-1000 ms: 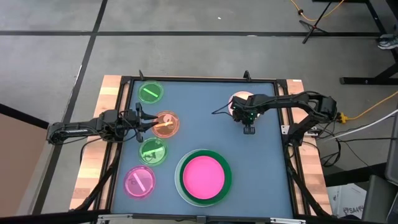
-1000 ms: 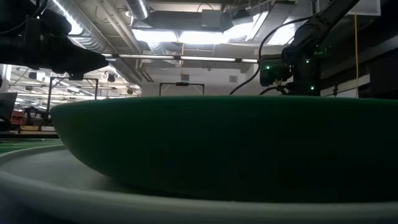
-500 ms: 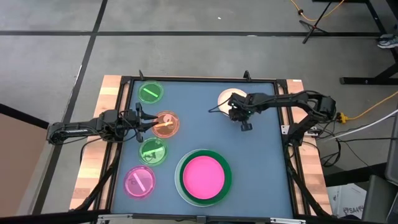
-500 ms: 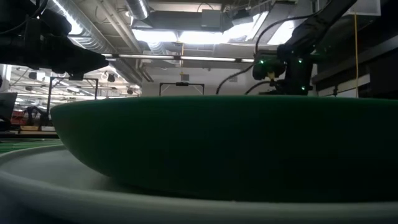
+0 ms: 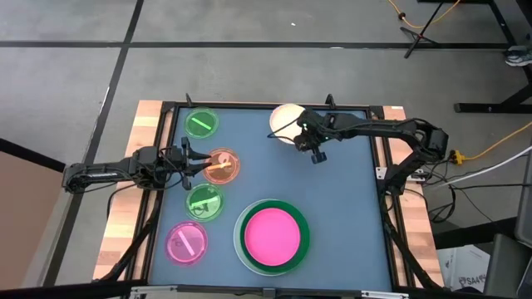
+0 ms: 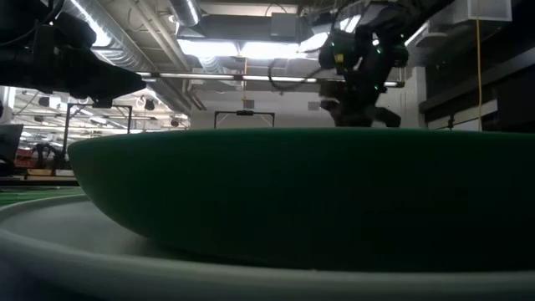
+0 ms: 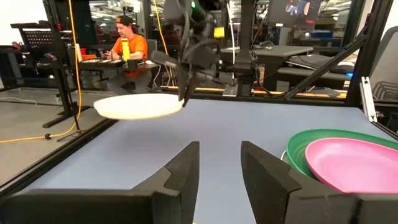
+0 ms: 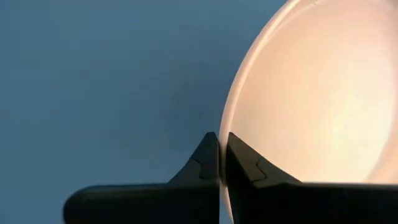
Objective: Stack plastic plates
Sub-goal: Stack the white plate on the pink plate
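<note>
My right gripper (image 5: pixel 299 133) is shut on a cream plate (image 5: pixel 283 121), which it holds in the air over the table's far middle; the left wrist view shows that plate (image 7: pixel 138 106) well above the blue surface. Near the front, a pink plate (image 5: pixel 271 233) lies in a dark green plate (image 5: pixel 304 235), which sits on a white plate (image 5: pixel 240 249). At the left lie two translucent green plates (image 5: pixel 200 124) (image 5: pixel 204 201), an orange one (image 5: pixel 221 165) and a magenta one (image 5: pixel 186 243). My left gripper (image 7: pixel 219 165) waits open at the left edge, beside the orange plate. My right gripper pinches the cream plate's rim (image 8: pixel 229 124) between its two fingers, on the side of the plate toward the table's right. The fingers slant down at it from the right. The plate hangs clear of the table, close to level.
A black frame (image 5: pixel 378 166) runs around the blue table. A person in an orange shirt (image 7: pixel 130 50) sits at a desk beyond the table. Bare blue surface (image 5: pixel 332 199) lies between the right arm and the plate stack.
My right gripper has risen and swung toward the table's far edge and left, rolling at the wrist. It has stayed shut on the cream plate, which has come up clear of the table and travelled with it.
</note>
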Robot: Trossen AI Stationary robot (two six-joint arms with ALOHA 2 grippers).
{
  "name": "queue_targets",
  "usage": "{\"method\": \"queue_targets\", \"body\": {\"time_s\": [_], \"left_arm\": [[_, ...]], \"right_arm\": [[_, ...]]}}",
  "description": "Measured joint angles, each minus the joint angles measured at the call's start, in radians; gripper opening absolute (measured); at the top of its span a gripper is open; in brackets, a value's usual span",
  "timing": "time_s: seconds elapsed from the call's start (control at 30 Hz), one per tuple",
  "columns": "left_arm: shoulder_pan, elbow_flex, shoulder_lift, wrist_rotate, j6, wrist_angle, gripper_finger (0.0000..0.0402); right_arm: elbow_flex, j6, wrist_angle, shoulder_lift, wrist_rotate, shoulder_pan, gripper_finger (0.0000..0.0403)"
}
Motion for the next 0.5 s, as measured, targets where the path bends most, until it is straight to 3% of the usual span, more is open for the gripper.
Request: {"method": "queue_targets", "body": {"time_s": [0.23, 0.5], "left_arm": [[0.0, 0.0, 0.0, 0.0, 0.0, 0.0, 0.0111], [0.0, 0.0, 0.0, 0.0, 0.0, 0.0, 0.0111]], "right_arm": [[0.109, -0.019, -0.012, 0.0, -0.103, 0.031, 0.0], [0.174, -0.094, -0.013, -0.001, -0.115, 0.21, 0.0]]}}
